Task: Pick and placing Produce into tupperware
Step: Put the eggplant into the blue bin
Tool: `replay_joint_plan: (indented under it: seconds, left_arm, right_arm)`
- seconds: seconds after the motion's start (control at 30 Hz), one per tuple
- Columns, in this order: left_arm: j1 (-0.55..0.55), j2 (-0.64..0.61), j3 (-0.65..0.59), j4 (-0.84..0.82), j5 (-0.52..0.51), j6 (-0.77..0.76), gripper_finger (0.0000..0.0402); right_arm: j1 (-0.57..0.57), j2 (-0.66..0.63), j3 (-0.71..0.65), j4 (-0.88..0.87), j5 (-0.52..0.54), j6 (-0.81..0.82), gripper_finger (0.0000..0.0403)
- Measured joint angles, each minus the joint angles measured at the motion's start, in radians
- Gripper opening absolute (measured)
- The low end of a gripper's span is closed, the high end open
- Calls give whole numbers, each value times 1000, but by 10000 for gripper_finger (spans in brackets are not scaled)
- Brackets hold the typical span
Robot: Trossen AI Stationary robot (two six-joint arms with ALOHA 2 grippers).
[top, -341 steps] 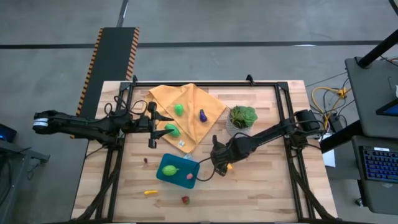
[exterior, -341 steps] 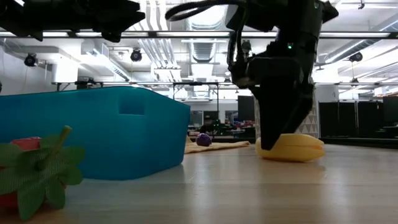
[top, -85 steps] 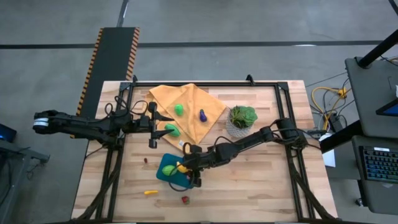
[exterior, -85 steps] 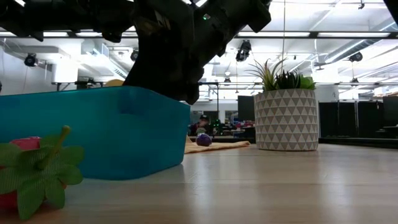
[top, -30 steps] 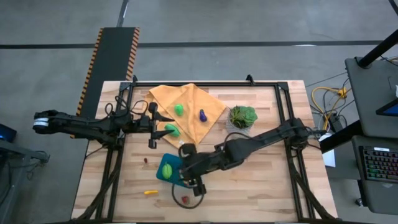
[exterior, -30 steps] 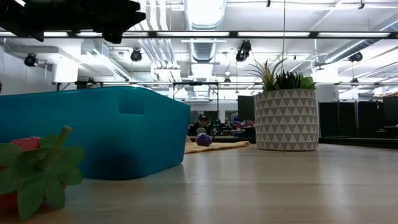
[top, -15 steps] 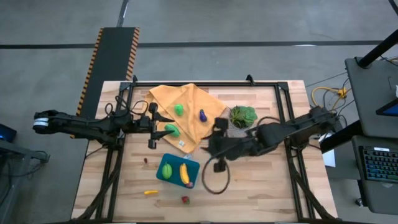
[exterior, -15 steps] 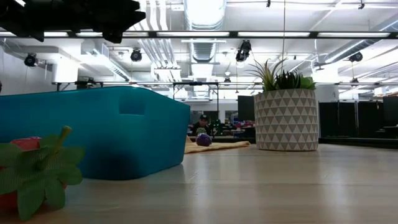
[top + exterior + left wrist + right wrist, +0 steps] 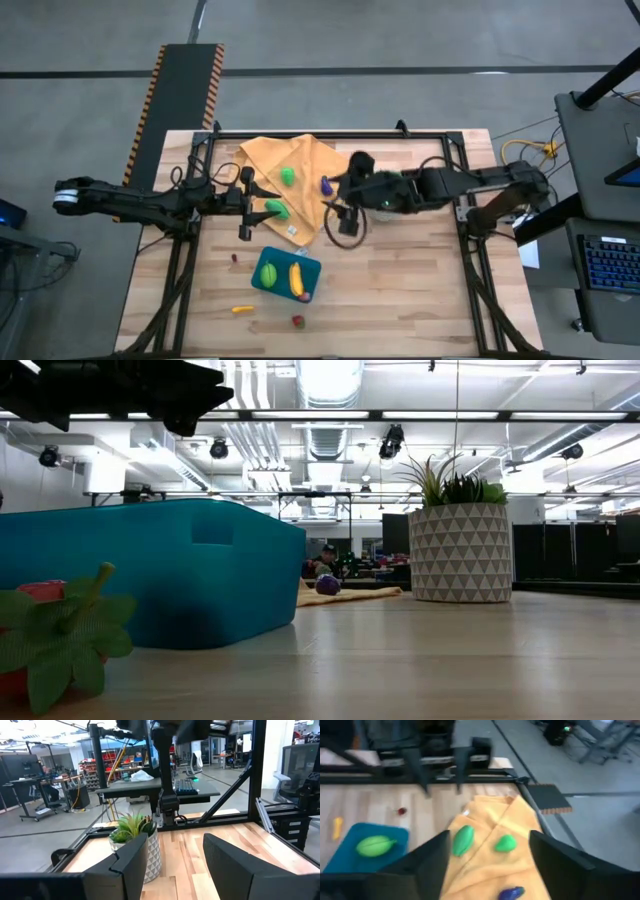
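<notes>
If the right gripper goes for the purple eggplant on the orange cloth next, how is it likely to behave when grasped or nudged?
The eggplant looks small and rounded, so a nudge would probably roll it. It lies on the orange cloth, whose folds may bunch and drag under it. The right gripper, open above the cloth's edge, seems wide enough to span it easily.

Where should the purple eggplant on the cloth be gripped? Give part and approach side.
Grip the purple eggplant across the middle of its body, coming down from above: it lies flat on the orange cloth, apart from the green pieces, so its long sides look free. The open right gripper is nearest.
</notes>
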Motion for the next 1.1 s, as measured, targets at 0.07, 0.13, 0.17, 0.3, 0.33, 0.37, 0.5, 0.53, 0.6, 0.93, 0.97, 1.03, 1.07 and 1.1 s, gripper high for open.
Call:
replay_joint_plan:
  seconds: [0.07, 0.13, 0.17, 0.3, 0.33, 0.37, 0.5, 0.53, 0.6, 0.93, 0.97, 1.03, 1.07, 1.1]
  left_arm:
    - [0, 0, 0, -1, 0, 0, 178]
    - [0, 0, 0, -1, 0, 0, 178]
    - [0, 0, -1, -1, 0, -1, 178]
    - [0, 1, -3, -2, 0, -1, 178]
    - [0, 1, -3, -1, 0, -1, 178]
    - [0, 2, -3, 1, 0, -1, 178]
    - [0, 4, -3, 0, 0, -2, 178]
    - [0, 4, -3, -1, 0, -2, 178]
    - [0, 4, -3, 0, 0, -2, 178]
    - [0, 4, -3, 4, -1, 0, 178]
    - [0, 4, -3, 4, -1, 0, 178]
    - [0, 4, -3, 10, -1, 0, 178]
    - [0, 4, -3, 12, -1, 0, 178]
    - [0, 4, -3, 12, -1, 0, 178]
  right_arm:
    - [-21, 10, 34, -26, 36, 0, 303]
    - [-42, 26, 75, -58, 69, 0, 339]
    - [-50, 30, 97, -67, 75, 0, 354]
    - [-78, 39, 160, -98, 84, 7, 383]
    - [-82, 39, 172, -103, 86, 8, 385]
    - [-84, 39, 186, -105, 88, 8, 386]
    - [-88, 39, 266, -127, 88, 8, 386]
    - [-90, 40, 294, -129, 88, 9, 386]
    - [-93, 39, 349, -132, 87, 28, 386]
    - [-155, 37, 543, -249, 14, 202, 386]
    - [-163, 37, 553, -260, 8, 215, 386]
    - [-174, 38, 565, -281, 2, 230, 387]
    - [-181, 38, 571, -289, -7, 238, 387]
    - [-187, 38, 574, -293, -18, 246, 387]
